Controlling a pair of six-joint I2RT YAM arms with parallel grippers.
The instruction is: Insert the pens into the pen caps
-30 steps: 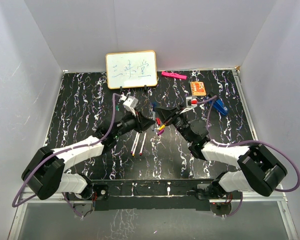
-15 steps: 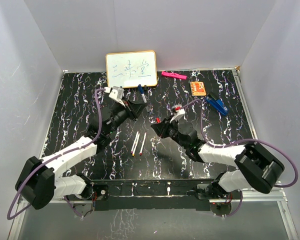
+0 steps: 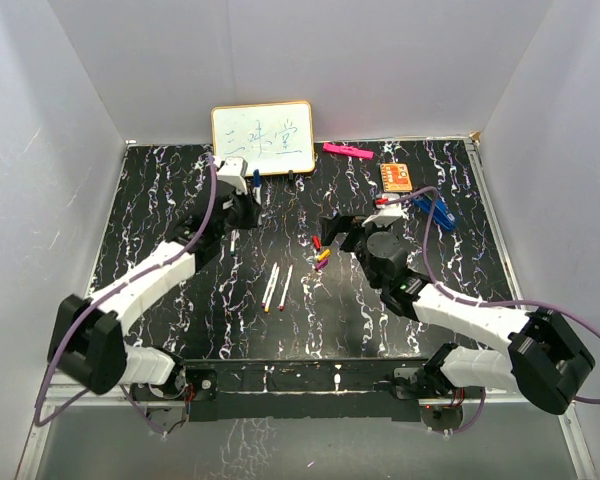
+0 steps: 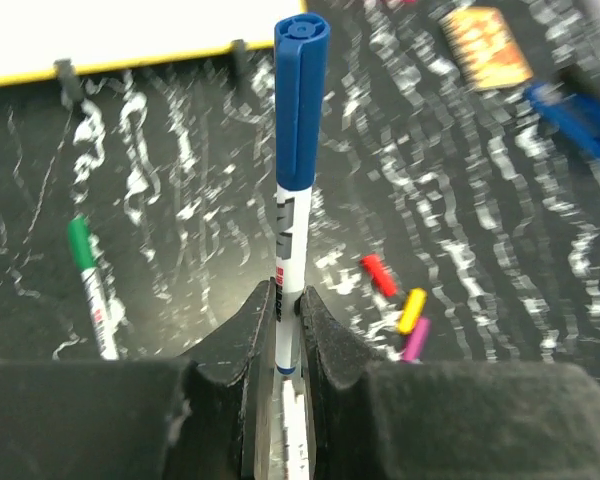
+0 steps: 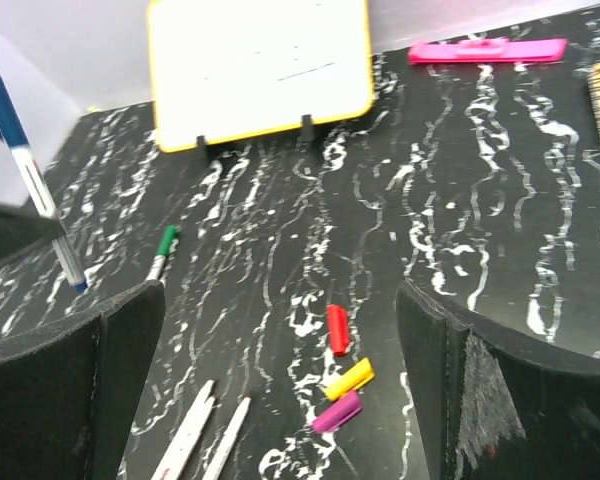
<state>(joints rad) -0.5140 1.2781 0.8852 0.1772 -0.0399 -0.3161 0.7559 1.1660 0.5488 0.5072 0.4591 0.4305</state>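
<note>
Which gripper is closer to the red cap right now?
Right. The open right gripper hovers right beside the red cap; the left gripper, shut on the blue-capped pen, is off near the whiteboard.

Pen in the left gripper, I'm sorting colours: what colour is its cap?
A blue cap, clearest in the left wrist view.

A black table (image 3: pixel 160 200) veined with white marbling is seen. At its far edge a yellow-framed whiteboard (image 3: pixel 263 139) is stood upright on small black feet, and a flat pink plastic bar (image 3: pixel 346 151) is laid to its right. An orange patterned card (image 3: pixel 396 177) and a blue clip-like object (image 3: pixel 438 212) are placed further right. Near the middle, three white-barrelled pens (image 3: pixel 272 287) are laid side by side. Just beside them a short red plastic cap (image 5: pixel 337 329), a yellow cap (image 5: pixel 349 379) and a purple cap (image 5: pixel 336 411) are clustered. A white pen with a green cap (image 5: pixel 162 250) is laid to the left.
</note>
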